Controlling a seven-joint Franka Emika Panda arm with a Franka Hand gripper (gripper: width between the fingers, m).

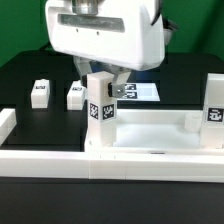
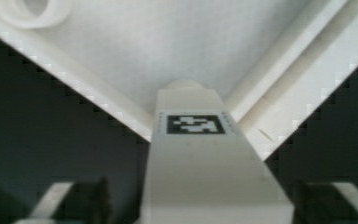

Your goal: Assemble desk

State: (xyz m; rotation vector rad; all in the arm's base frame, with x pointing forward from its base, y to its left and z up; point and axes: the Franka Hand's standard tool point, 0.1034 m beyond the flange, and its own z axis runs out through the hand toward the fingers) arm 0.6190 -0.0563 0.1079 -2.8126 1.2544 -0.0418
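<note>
The desk's white tabletop (image 1: 150, 130) lies upside down with its raised rim up. A short white leg (image 1: 100, 102) with a tag stands upright at its corner on the exterior view's left. My gripper (image 1: 103, 86) hangs right over this leg. In the wrist view the leg (image 2: 202, 130) runs between my two fingers (image 2: 60, 205), with a dark gap on each side, so the gripper (image 2: 202, 208) is open and astride the leg. A second leg (image 1: 212, 100) stands at the tabletop's corner on the exterior view's right. The tabletop's flat inner face (image 2: 158, 50) fills the wrist view beyond the leg.
Two loose white legs (image 1: 40, 93) (image 1: 75, 96) lie on the black table at the exterior view's left. The marker board (image 1: 142, 92) lies behind the gripper. A low white border rail (image 1: 40, 158) runs along the front and up the left side.
</note>
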